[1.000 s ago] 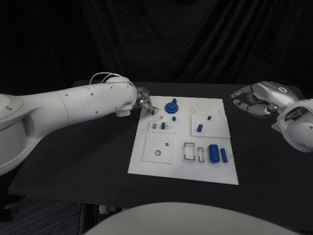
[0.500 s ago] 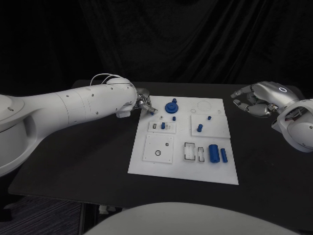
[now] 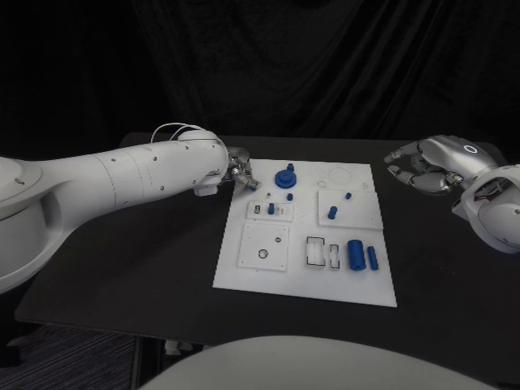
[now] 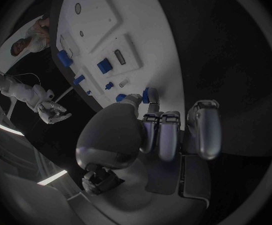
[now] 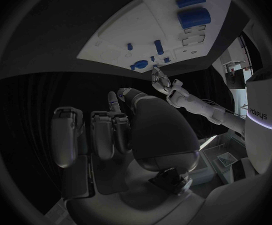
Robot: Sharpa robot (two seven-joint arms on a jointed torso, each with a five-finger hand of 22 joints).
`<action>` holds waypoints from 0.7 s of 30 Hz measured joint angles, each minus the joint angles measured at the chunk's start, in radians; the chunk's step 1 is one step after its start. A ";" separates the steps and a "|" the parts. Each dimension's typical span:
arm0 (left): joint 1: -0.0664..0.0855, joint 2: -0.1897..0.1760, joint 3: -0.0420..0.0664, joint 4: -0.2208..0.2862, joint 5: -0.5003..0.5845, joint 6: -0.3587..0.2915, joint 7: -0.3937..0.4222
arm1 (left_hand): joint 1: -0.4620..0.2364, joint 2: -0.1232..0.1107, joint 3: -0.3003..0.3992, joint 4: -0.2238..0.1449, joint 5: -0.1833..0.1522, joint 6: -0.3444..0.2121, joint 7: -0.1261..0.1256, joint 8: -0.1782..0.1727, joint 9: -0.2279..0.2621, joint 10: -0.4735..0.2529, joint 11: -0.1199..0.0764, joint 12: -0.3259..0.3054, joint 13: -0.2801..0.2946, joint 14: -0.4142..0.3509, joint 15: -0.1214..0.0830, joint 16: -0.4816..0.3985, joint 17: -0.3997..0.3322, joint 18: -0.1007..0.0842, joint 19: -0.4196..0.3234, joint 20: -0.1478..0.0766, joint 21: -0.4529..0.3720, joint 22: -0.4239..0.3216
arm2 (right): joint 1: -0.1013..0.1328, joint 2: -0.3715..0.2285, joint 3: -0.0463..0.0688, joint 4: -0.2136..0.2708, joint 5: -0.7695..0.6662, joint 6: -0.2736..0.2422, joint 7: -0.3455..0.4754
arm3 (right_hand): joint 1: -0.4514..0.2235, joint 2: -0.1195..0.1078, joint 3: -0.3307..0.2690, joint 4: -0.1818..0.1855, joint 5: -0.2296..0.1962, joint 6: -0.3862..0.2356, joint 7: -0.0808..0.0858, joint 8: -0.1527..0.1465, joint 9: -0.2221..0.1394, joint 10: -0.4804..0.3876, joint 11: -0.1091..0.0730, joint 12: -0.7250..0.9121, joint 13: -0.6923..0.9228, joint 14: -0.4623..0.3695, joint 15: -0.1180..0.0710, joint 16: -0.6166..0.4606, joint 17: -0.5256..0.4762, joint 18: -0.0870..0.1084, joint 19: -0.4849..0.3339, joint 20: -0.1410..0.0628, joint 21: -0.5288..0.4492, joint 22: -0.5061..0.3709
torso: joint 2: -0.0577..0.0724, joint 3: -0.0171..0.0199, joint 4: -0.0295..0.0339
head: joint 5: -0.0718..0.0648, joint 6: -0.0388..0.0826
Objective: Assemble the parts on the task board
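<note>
My left hand [image 3: 239, 172] is at the far left corner of the task board [image 3: 260, 268], pinching a small blue part [image 4: 150, 95] between thumb and fingers. My right hand [image 3: 419, 172] hovers off the board's right edge, fingers curled in on nothing. Judging by the layout, the job is partway: a blue knob [image 3: 287, 175] and some pegs stand in place, while two blue cylinders [image 3: 361, 253] lie loose. I can read no writing on the board.
</note>
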 measured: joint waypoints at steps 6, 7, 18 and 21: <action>-0.001 -0.005 0.000 0.004 0.000 -0.002 0.005 | 0.016 -0.016 0.061 0.000 0.015 0.003 -0.002 0.000 0.007 0.000 0.000 0.000 0.000 0.000 0.000 0.000 0.000 0.000 0.000 0.000 0.000 0.000 | 0.000 0.000 0.000 0.000 0.000 0.001 0.000 | 0.000 0.000 0.000 0.000 0.000 0.000 0.000 0.000 0.000 0.000 0.000 0.000 0.000 0.000 0.000 0.000 0.000 0.000 0.000 0.000 0.000 0.000 | 0.000 0.0000 0.0000 | 0.001 0.000; -0.001 -0.007 0.000 0.006 0.000 -0.003 0.006 | 0.019 -0.020 0.079 0.000 0.021 0.010 -0.001 0.000 0.010 0.000 0.000 0.000 0.000 0.000 0.000 0.000 0.000 0.000 0.000 0.000 0.000 0.000 | 0.000 0.000 0.000 0.000 0.000 0.001 0.000 | 0.000 0.000 0.000 0.000 0.000 0.000 0.000 0.000 0.000 0.000 0.000 0.000 0.000 0.000 0.000 0.000 0.000 0.000 0.000 0.000 0.000 0.000 | 0.000 0.0000 0.0001 | 0.001 0.000; -0.001 -0.056 0.000 0.075 0.022 -0.062 0.009 | -0.021 -0.102 0.305 -0.018 0.028 0.038 -0.002 0.012 0.053 0.000 -0.007 0.000 0.000 -0.004 -0.004 0.000 0.000 0.000 0.000 0.000 0.005 0.000 | 0.000 -0.005 0.000 0.000 0.000 0.004 -0.001 | 0.000 0.000 0.003 -0.003 0.000 0.000 0.000 -0.004 -0.001 0.000 0.000 0.000 0.000 0.000 0.000 0.000 0.000 0.000 0.000 0.000 -0.004 0.000 | 0.000 -0.0002 0.0012 | 0.000 0.000; -0.001 -0.079 0.000 0.110 0.044 -0.083 0.006 | -0.030 -0.111 0.323 -0.028 0.028 0.040 0.000 0.013 0.056 0.000 -0.007 0.000 0.000 -0.004 -0.004 0.000 0.000 0.000 0.000 0.000 0.005 0.000 | 0.000 -0.008 0.000 0.002 0.000 0.005 -0.001 | 0.000 0.000 0.003 -0.003 0.000 0.000 0.000 -0.004 -0.001 0.000 0.000 0.000 0.000 0.000 0.000 0.000 0.000 0.000 0.000 0.000 -0.004 0.000 | 0.000 -0.0002 0.0012 | -0.001 0.000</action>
